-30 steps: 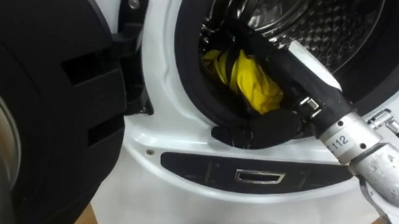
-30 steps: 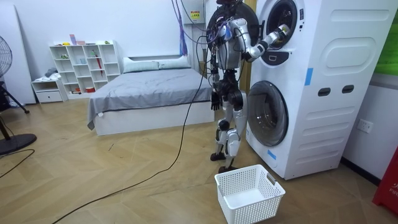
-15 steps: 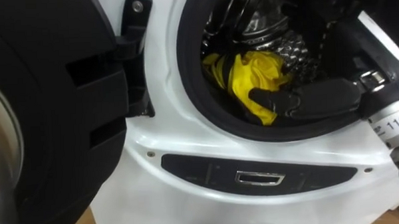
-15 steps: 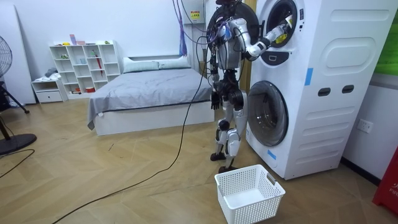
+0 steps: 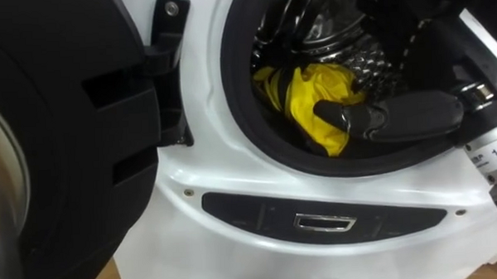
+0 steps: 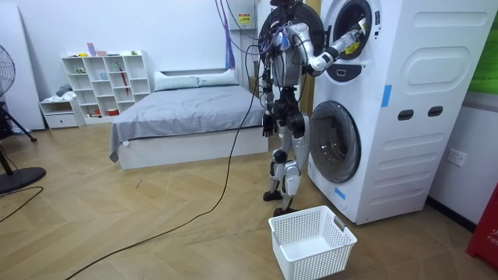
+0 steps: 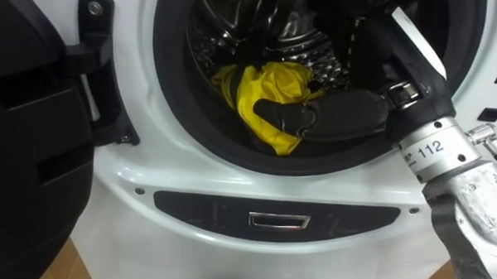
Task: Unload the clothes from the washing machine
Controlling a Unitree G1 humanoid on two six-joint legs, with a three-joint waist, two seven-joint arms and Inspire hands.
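**Q:** Step in hand?

**A:** The grasp inside the drum (image 5: 344, 24). The cloth (image 5: 309, 96), yellow, is seen bunched at about 7 o'clock of the drum mouth, against the seal (image 5: 237, 98). The right hand (image 5: 389, 118) is seen reaching in from 3 o'clock. Its fingers (image 5: 329, 113) are open against the near fold, so it is logged as not yet clamped on the cloth. How much fabric will be caught cannot be read.

**Q:** Other hand, door?

**A:** The left hand (image 6: 268, 124) is seen hanging by the hip in the room view. The door (image 5: 58, 138) is swung open at 9 o'clock.

**Q:** Progress?

**A:** Judged early. The cloth is not yet lifted out of the machine (image 6: 405, 101), and nothing is seen in the basket (image 6: 311, 243) on the floor by the feet.

**Q:** Next move?

**A:** A pull toward 6 o'clock, up and over the seal, is called for, once the hand has closed on the cloth. A trailing fold may be snagged on the seal, so a slow draw is advised.
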